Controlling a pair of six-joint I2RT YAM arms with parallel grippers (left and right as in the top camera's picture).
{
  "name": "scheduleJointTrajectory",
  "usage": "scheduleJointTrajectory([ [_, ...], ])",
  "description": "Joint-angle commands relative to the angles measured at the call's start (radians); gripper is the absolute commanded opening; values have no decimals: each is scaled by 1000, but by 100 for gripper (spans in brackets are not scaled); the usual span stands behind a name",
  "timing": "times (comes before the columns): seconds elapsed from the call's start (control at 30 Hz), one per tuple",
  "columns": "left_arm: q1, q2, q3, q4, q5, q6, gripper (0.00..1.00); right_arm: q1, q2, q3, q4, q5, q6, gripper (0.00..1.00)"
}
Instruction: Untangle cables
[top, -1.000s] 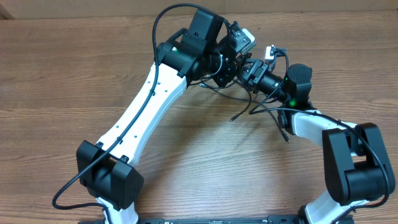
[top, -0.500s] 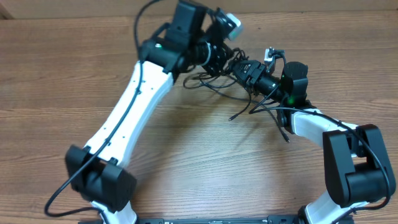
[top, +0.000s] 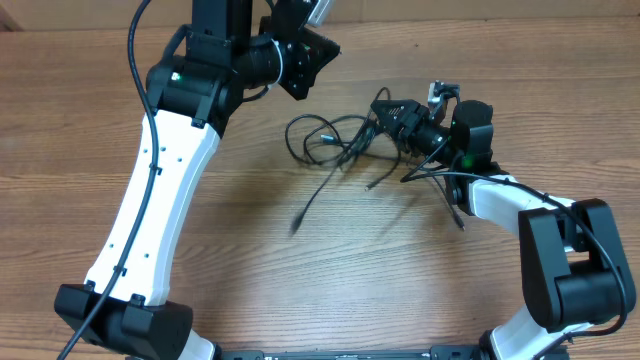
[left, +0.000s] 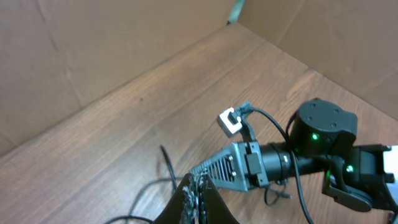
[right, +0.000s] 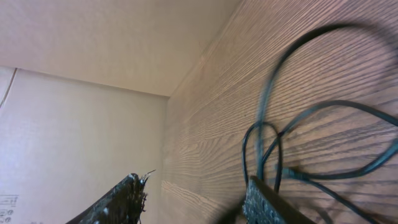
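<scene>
The cables (top: 330, 140) are thin black cords lying in loose loops on the wooden table, one loose end trailing toward the front (top: 298, 222). My left gripper (top: 333, 48) is raised at the back left of them, apart from them, shut with nothing visible between its fingers (left: 199, 185). My right gripper (top: 379, 106) sits low at the right edge of the loops. Its fingers stand apart with a cable hanging over one of them in the gap (right: 194, 182), and cable loops (right: 273, 124) run just past one finger (right: 264, 202). The left wrist view shows the right gripper (left: 214, 171) and a cord (left: 166, 165) below.
A cardboard wall (left: 124, 43) closes off the back of the table. The left arm's white link (top: 150, 210) crosses the left side, and the right arm's black joints (top: 570, 255) fill the right front. The right arm's own thicker wires (top: 445, 185) lie beside the cords.
The left arm has swung up and back to the left, away from the right gripper. The cords it was among have dropped and spread onto the table. The right arm has stayed put.
</scene>
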Motion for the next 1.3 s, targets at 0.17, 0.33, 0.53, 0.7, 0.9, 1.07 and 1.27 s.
scheduleJointTrajectory([
  [0.17, -2, -4, 17, -60, -85, -13, 4, -5, 6, -4, 8, 14, -12, 51],
  [0.33, -2, 30, 14, -192, -137, 68, 4, -6, 6, -4, 9, 14, -12, 51],
  [0.53, -39, 108, 13, -463, -125, 401, 4, -51, 6, -4, 8, 11, -12, 71],
  [0.7, -93, 184, 13, -563, -130, 547, 15, -128, 6, -4, 8, -45, -12, 87],
  [0.9, -140, 308, 13, -555, -169, 583, 39, -222, 6, -4, 8, -148, -12, 100],
  [1.07, -175, 412, 13, -563, -171, 583, 41, -276, 6, -5, -1, -184, -13, 100],
  [1.27, -242, 475, 13, -557, -190, 622, 48, -315, 6, -4, -31, -180, -66, 100],
])
